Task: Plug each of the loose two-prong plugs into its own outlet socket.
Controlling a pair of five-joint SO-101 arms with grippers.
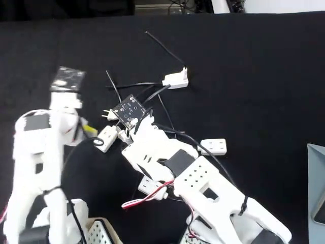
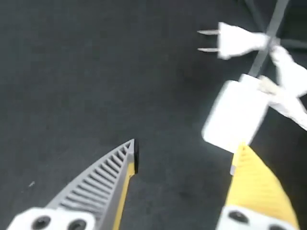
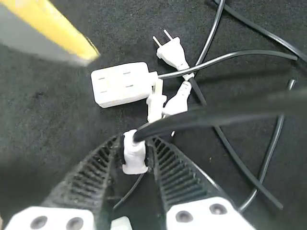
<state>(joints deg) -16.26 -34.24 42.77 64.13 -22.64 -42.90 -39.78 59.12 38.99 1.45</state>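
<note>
Pinching a white two-prong plug (image 3: pixel 133 160) that ends a thick black cable (image 3: pixel 225 108), the right gripper (image 3: pixel 134 142) has its two black ribbed fingers pressed against the plug's sides, low over the black cloth table (image 1: pixel 254 76). Just beyond this plug a white rectangular outlet socket (image 3: pixel 123 84) lies flat with its slotted face up; the two are near each other but apart. A small white connector (image 3: pixel 156 101) sits against the socket's end, and whether it is seated in it cannot be told. A second white plug (image 3: pixel 173 51) lies loose beside the socket, its two bare prongs pointing away from the right gripper. The left gripper (image 2: pixel 187 146) hovers at the socket's other side, its yellow and grey fingers spread wide with nothing between them. In the high view another white outlet block (image 1: pixel 213 147) lies well apart toward the table's right side, and a white outlet piece (image 1: pixel 175 80) rests farther up among thin black cords (image 1: pixel 162 48).
</note>
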